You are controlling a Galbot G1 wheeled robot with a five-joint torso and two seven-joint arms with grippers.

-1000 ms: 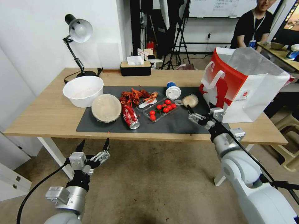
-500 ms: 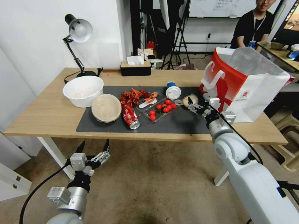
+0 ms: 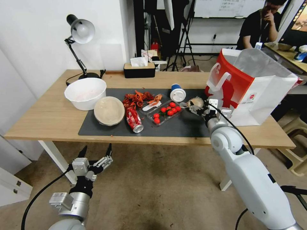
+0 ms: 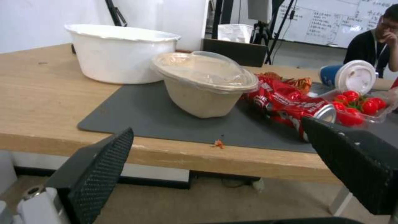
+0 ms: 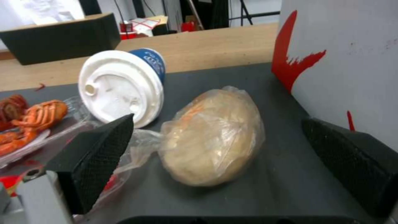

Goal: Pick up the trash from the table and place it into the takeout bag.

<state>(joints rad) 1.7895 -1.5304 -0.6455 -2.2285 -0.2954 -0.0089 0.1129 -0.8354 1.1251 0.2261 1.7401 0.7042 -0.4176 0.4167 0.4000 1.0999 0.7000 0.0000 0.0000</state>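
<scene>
A small beige lump (image 3: 195, 102) (image 5: 213, 137) wrapped in clear film lies on the dark mat (image 3: 179, 126) beside the red-and-white takeout bag (image 3: 252, 86) (image 5: 344, 62). My right gripper (image 3: 196, 107) (image 5: 224, 155) is open, one finger on each side of the lump, not closed on it. The blue-white lidded cup (image 3: 177, 92) (image 5: 124, 84) lies on its side just behind it. The red soda can (image 3: 133, 119) (image 4: 290, 101) and the lidded beige bowl (image 3: 109, 110) (image 4: 205, 84) sit on the mat's left half. My left gripper (image 3: 96, 151) (image 4: 217, 130) hangs open below the table's front edge.
On the wooden table (image 3: 48, 118) stand a large white bowl (image 3: 85, 93), a clear tray of cherry tomatoes (image 3: 165, 112), crayfish shells (image 3: 137, 97), a desk lamp (image 3: 80, 35) and a tissue box (image 3: 139, 70). The bag's wall is close to my right gripper's outer finger.
My right gripper has moved forward along the mat to the beige lump, and its fingers now stand on both sides of it. The left arm has stayed put.
</scene>
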